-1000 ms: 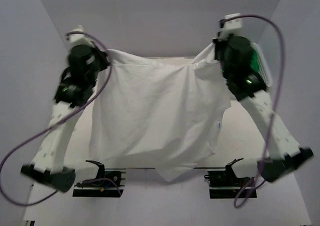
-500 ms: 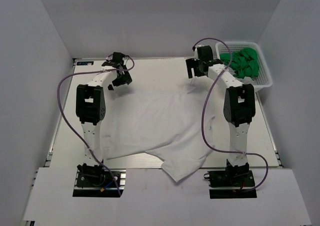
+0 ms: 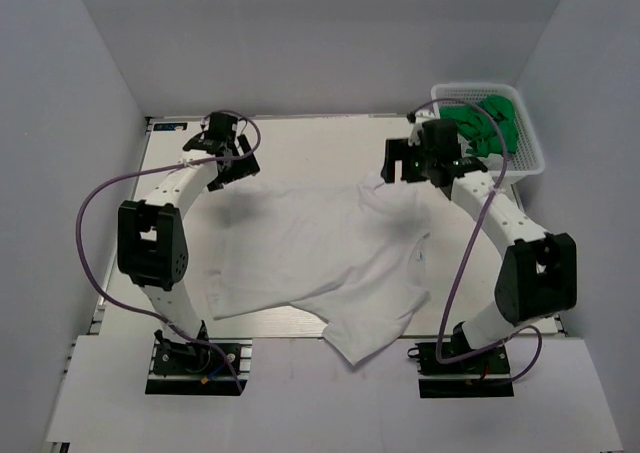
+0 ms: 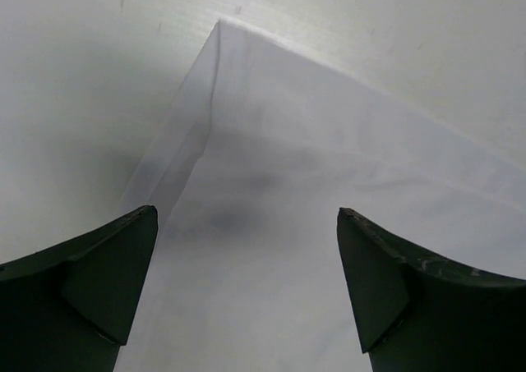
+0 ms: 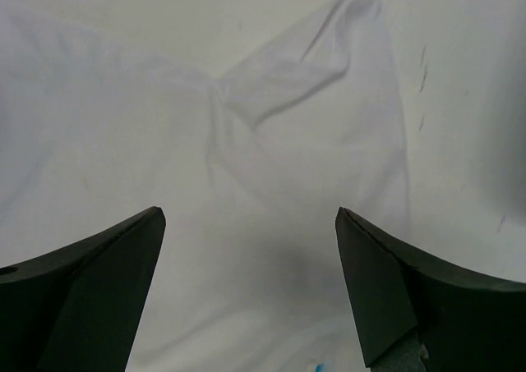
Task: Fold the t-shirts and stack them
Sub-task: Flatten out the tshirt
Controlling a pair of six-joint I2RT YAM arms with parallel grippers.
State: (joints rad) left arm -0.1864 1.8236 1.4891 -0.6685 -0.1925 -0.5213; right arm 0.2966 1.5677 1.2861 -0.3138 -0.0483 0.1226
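The white t-shirt (image 3: 310,253) lies spread on the desk (image 3: 320,143). Its neck opening is hard to find among the folds, and its near corner lies past the desk's front edge. It runs mostly left to right, with a sleeve (image 5: 304,68) pointing far right (a small blue-marked label (image 3: 418,258) sits by the right edge). The cloth is thin, soft and rumpled. The left tool (image 4: 246,216) and right tool (image 5: 251,212) hang released over its far corners, gripping nothing. A white mesh basket (image 3: 478,86) holding green cloth (image 3: 485,123) stands far right.
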